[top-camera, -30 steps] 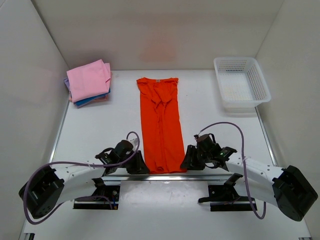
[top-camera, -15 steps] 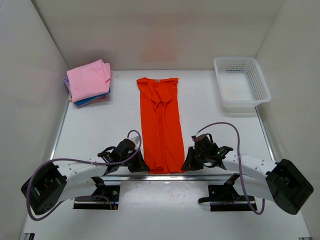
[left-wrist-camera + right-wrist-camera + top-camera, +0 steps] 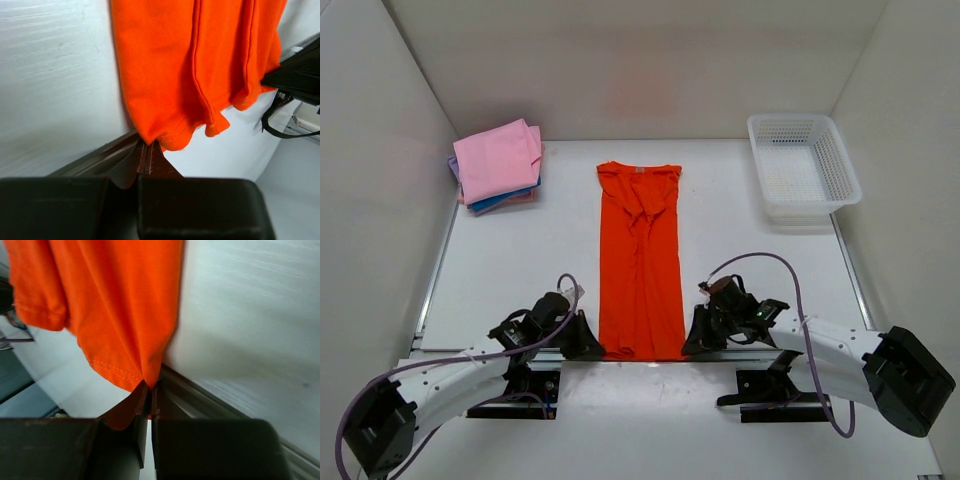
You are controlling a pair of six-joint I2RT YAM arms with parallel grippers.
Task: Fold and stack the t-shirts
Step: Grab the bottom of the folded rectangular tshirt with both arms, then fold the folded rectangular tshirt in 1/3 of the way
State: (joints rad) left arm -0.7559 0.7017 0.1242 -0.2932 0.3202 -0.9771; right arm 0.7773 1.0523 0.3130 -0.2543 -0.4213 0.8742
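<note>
A bright orange t-shirt (image 3: pixel 640 260) lies as a long narrow strip down the middle of the table, collar at the far end. Its near hem reaches the table's front edge. My left gripper (image 3: pixel 592 350) is shut on the hem's left corner (image 3: pixel 150 139). My right gripper (image 3: pixel 692 344) is shut on the hem's right corner (image 3: pixel 150 377). In both wrist views the orange cloth (image 3: pixel 190 65) (image 3: pixel 115 305) runs straight out from between the closed jaws. A stack of folded t-shirts (image 3: pixel 498 163), pink on top with blue and purple beneath, sits at the far left corner.
A white mesh basket (image 3: pixel 803 168) stands at the far right. White walls close in the table on three sides. A metal rail (image 3: pixel 220 407) runs along the front edge, just under both grippers.
Both grippers have closed on the hem's corners and drawn back toward the front edge. The orange t-shirt slid toward me with them and its hem is now pulled straight.
</note>
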